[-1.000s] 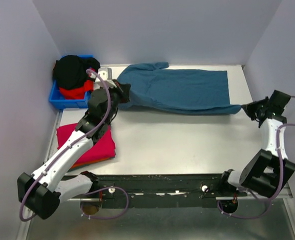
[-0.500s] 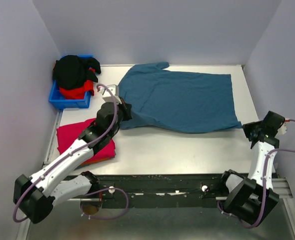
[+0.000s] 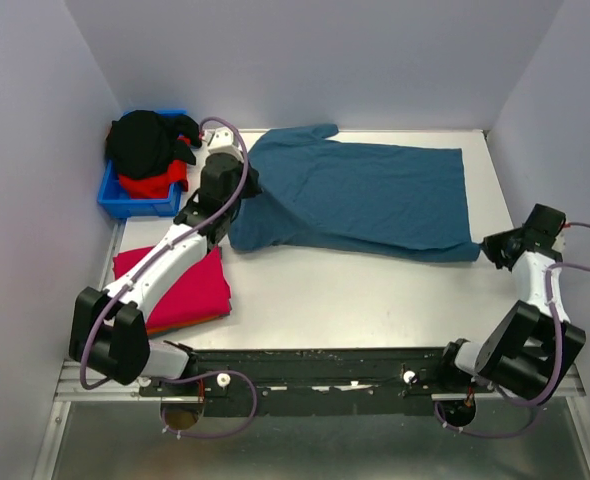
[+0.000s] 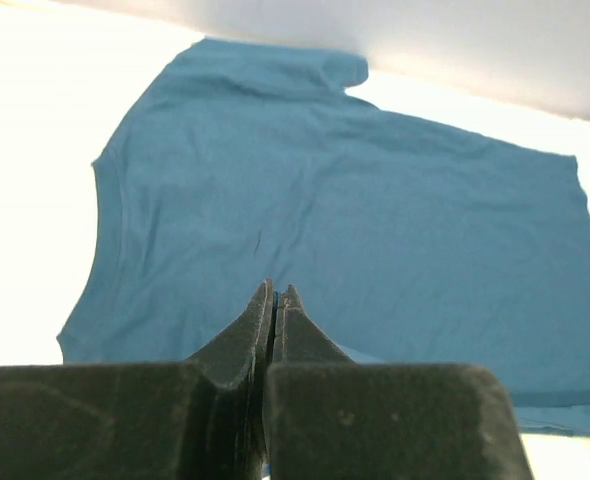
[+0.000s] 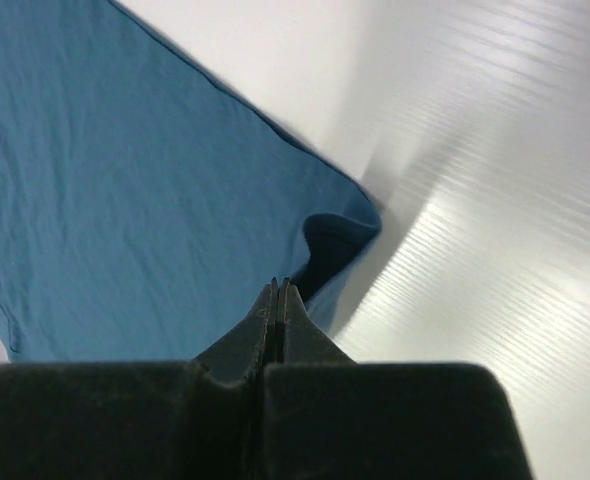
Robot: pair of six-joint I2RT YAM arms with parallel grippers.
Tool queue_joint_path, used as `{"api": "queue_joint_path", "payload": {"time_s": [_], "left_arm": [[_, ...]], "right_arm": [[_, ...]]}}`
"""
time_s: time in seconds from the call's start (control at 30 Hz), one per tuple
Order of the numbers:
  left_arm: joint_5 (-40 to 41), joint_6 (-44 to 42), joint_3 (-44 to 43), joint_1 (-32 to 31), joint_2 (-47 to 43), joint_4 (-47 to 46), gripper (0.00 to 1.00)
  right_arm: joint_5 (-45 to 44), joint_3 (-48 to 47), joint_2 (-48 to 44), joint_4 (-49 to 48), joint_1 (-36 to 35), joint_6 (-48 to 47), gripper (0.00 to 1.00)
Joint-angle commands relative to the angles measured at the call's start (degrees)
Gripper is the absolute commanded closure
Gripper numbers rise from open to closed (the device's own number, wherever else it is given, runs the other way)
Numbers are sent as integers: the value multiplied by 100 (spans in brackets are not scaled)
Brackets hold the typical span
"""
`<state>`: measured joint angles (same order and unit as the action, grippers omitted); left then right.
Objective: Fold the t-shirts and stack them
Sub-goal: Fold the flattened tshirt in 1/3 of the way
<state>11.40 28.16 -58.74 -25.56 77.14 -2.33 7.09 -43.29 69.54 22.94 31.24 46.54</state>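
In the top view you have the teal-blue shirt [image 3: 365, 195] spread over the far half of the table [image 3: 355, 300], sleeve end to the left and hem to the right. Your left gripper [image 3: 245, 188] sits at the shirt's left edge, where the cloth bunches under it. Your right gripper [image 3: 487, 248] is at the near right hem corner, which is drawn out to a point. A folded crimson-pink shirt [image 3: 180, 280] lies near the left edge of the table with a sliver of orange shirt [image 3: 193, 322] showing under it. Behind it, the blue bin [image 3: 110, 200] holds a heap of black shirt [image 3: 140, 140] over red shirt [image 3: 155, 184]. In your left wrist view the left gripper [image 4: 275, 292] has its jaws pressed together with only a thin seam between them, clamped on the teal-blue shirt [image 4: 355, 200], which stretches away from the tips across the bright table [image 4: 25, 150]. In your right wrist view the right gripper [image 5: 278, 288] is likewise squeezed fully together on the shirt [image 5: 125, 180]. The hem corner curls up off the table [image 5: 475, 200] just beside the tips and casts a shadow.
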Motion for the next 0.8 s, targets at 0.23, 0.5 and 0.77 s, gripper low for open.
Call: {"api": "queue_joint_path", "payload": {"time_s": [0.23,0.5,0.77], "left_arm": [[-1288,-56,-1525,605,1302,-260,100],[-2053,31,-2255,1035,2129,-154,100],[-1966,-337,-3055,1071,2709,426,100]], "right_arm": [[-358,-1322,1623,-149,-611,57,99],[-209,-2025,2397,-202,-646,4,99],[-147,-2588,2881,-114,-716,-40,100]]}}
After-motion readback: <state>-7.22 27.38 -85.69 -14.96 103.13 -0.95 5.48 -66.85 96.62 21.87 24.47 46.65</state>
